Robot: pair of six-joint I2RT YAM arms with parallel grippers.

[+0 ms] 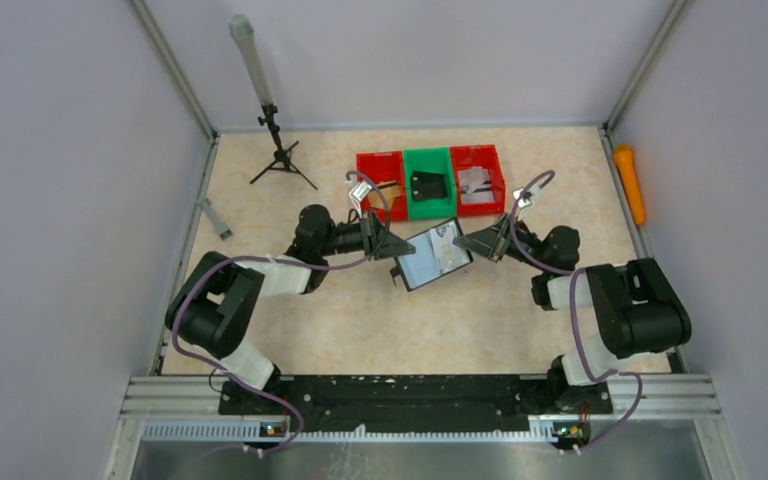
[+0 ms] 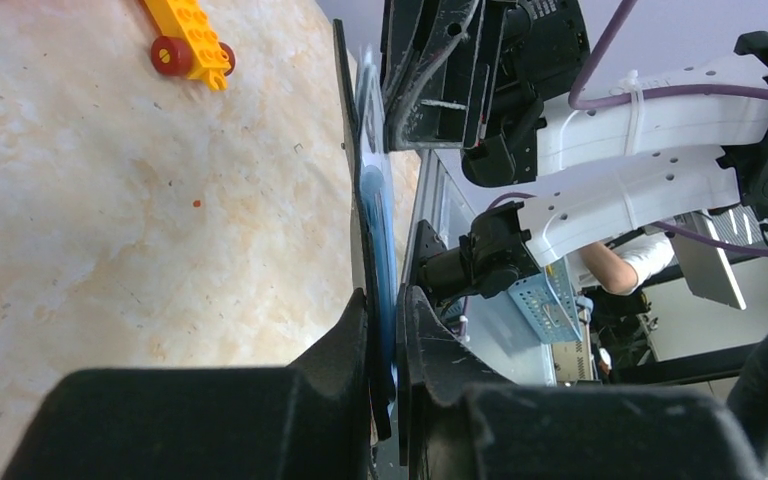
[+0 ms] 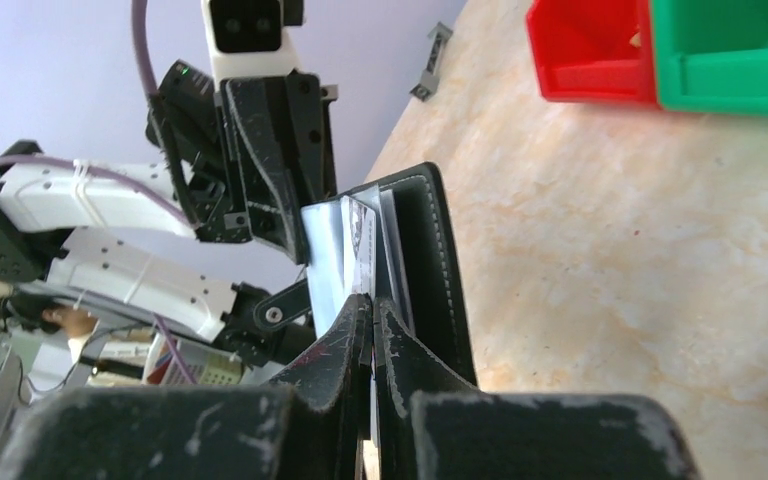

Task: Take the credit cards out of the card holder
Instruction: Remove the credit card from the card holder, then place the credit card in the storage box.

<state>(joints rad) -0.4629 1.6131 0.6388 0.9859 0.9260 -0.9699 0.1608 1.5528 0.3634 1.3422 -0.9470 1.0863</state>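
Braces the open card holder (image 1: 433, 255) in the air, one edge clamped between the fingers of the left gripper (image 1: 396, 249) (an anchor against the pull, presumably), and pinches the right gripper (image 1: 461, 243) shut on a pale card (image 3: 332, 255) just inside the opposite edge, ready for drawing out.

Bins, three, at the far side: left red bin (image 1: 380, 156), green bin (image 1: 428, 152), right red bin (image 1: 474, 149). Grippers, two: left gripper (image 1: 397, 249), right gripper (image 1: 463, 243); card holder (image 1: 434, 255), one. Tripod (image 1: 278, 150), orange cylinder (image 1: 630, 183), grey bracket (image 1: 214, 217): one each.
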